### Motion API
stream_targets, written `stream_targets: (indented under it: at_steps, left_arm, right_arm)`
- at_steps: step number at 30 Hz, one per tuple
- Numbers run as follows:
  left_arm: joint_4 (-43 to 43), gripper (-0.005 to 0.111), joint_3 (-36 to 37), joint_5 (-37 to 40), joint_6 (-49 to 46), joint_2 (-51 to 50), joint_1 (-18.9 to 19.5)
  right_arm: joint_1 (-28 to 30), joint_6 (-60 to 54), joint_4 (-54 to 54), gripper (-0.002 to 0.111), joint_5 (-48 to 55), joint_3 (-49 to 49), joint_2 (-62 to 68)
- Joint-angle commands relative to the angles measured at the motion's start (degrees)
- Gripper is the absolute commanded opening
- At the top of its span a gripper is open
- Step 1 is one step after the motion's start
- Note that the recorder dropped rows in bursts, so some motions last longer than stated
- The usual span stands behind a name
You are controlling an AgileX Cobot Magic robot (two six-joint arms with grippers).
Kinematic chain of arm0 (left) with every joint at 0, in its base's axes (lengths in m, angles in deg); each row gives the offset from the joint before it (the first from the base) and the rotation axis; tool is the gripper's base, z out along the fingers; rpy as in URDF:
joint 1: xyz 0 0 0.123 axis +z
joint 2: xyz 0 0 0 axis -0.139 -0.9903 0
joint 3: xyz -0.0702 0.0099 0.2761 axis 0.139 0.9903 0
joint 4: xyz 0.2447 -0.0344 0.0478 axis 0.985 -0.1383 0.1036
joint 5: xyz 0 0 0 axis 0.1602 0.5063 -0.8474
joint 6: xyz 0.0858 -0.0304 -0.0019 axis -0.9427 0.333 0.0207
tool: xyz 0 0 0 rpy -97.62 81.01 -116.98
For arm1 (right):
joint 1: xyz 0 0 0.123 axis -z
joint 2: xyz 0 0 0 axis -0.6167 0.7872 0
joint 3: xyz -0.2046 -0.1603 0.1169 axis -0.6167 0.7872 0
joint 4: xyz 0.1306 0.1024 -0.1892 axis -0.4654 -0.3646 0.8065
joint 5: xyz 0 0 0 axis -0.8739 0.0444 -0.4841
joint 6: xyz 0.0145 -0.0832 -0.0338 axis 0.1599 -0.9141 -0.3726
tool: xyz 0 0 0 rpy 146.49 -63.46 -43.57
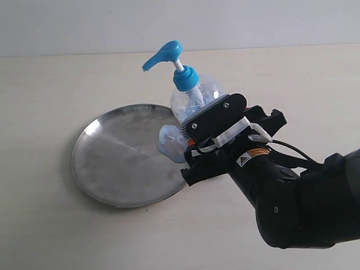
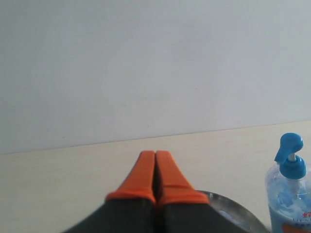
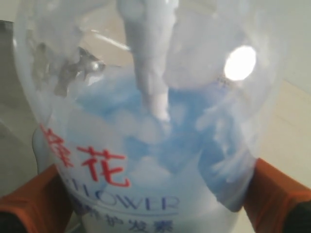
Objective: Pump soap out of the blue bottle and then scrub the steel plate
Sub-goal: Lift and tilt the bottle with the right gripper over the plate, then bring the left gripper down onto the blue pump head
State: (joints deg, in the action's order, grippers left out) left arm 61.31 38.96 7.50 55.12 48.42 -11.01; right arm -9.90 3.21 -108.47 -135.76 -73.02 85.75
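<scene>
Right wrist view: the right gripper [image 3: 155, 194] is clamped on the blue bottle [image 3: 146, 121]. Its orange fingers [image 3: 279, 191] press the clear body from both sides, at the level of the label with red characters. Light-blue liquid fills the lower part of the body, and the white dip tube runs down through the middle.

Exterior view: the blue bottle [image 1: 198, 97] sits at the right-hand rim of the steel plate [image 1: 121, 157], with the black gripper body across its lower half. The blue pump head is up and its nozzle points left, over the plate. A pale blue patch [image 1: 170, 143] shows just left of the gripper at the plate's edge; whether it is soap or the bottle's base cannot be told. The plate lies flat on the pale table [image 1: 50, 225], its surface dull and streaked.

Left wrist view: the left gripper [image 2: 155, 154] has its orange fingers pressed together with nothing between them, well apart from the bottle [image 2: 290, 194].
</scene>
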Motion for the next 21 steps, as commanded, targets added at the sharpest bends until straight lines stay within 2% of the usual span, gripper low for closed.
stream_targets:
  at_steps: [1,12,18,21]
  left_arm:
    - [-0.02,0.0,-0.38,-0.98,0.11,-0.34,-0.46]
    - [-2.88,0.0,0.21,-2.08,0.34,-1.9,-0.46]
    - [-7.85,0.0,-1.4,-0.61,-1.39,-9.48,-0.55]
    - [-14.53,0.0,-4.71,1.23,-6.83,-15.04,-1.43]
  right_arm:
    - [-0.01,-0.19,2.43,0.0,-3.27,-0.43,-1.42]
    - [-0.01,-1.72,3.23,0.0,-3.16,-0.43,-1.42]
    - [-0.01,-1.72,3.54,0.0,-3.16,-0.43,-1.42]
    - [-0.01,-1.72,3.66,0.0,-3.16,-0.43,-1.42]
